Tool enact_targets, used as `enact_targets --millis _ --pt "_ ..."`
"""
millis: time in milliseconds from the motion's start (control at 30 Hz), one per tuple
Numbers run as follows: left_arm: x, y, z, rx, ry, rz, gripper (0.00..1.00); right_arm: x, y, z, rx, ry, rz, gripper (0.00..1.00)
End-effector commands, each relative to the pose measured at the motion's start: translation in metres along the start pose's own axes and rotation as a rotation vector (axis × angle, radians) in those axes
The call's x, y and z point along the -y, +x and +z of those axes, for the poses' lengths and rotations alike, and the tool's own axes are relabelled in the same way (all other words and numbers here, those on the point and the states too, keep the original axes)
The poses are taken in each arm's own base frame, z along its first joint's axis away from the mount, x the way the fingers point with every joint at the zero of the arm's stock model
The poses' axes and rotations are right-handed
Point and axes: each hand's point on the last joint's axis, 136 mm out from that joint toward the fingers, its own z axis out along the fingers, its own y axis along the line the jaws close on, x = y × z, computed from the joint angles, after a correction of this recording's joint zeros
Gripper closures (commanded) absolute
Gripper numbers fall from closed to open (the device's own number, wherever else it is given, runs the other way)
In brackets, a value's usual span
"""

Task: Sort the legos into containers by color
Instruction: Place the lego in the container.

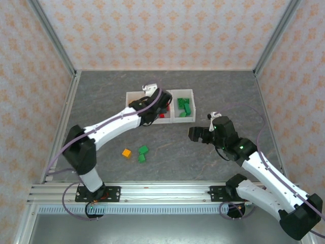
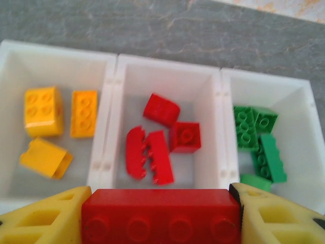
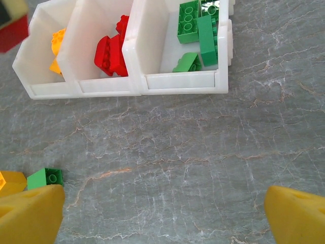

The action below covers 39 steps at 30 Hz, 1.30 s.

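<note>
Grey table (image 1: 203, 168), bins (image 3: 180, 81), loose legos (image 1: 143, 150)

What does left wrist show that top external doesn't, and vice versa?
Left wrist: the left gripper clamped on a long red brick, three orange-yellow bricks in the left bin, and loose red bricks in the middle bin.
Top external: an orange brick and two loose green bricks on the table, plus the open right gripper.
Both: the white bins and the binned green bricks in the right bin.
</note>
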Motion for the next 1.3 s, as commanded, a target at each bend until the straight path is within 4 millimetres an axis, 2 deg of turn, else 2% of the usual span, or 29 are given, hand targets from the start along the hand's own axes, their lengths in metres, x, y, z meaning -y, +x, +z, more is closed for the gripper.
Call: enact_targets --millis 0,67,100,267,567,733,900,1000,1267 --pt "-0.002 -0.012 0.020 0.001 -0.074 0.086 0.62 0.002 0.000 -0.001 0.017 0.009 0.004 0.00" --pt "0.001 -0.021 0.030 -0.005 -0.073 0.074 0.62 0.001 0.000 -0.002 0.017 0.008 0.002 0.00" --pt "0.002 -0.017 0.044 -0.019 -0.083 0.075 0.62 0.001 0.000 -0.001 0.017 0.006 0.002 0.00" --pt "0.004 -0.028 0.073 -0.011 -0.086 0.073 0.61 0.001 0.001 0.000 0.008 0.003 -0.001 0.00" --pt "0.014 -0.039 0.109 0.013 -0.083 0.051 0.61 0.000 0.002 0.001 0.005 0.001 -0.002 0.00" --pt "0.022 -0.038 0.124 -0.002 -0.077 0.063 0.58 0.000 0.003 0.002 -0.003 -0.002 -0.004 0.00" --pt "0.026 -0.037 0.128 -0.005 -0.064 0.079 0.49 0.000 0.004 0.002 -0.004 -0.002 -0.003 0.00" --pt "0.025 -0.039 0.125 -0.001 -0.062 0.083 0.40 -0.001 0.004 0.002 -0.005 -0.002 -0.004 0.00" --pt "0.032 -0.058 0.107 0.043 -0.021 0.100 0.18 -0.001 0.005 0.003 -0.009 0.000 -0.005 0.00"
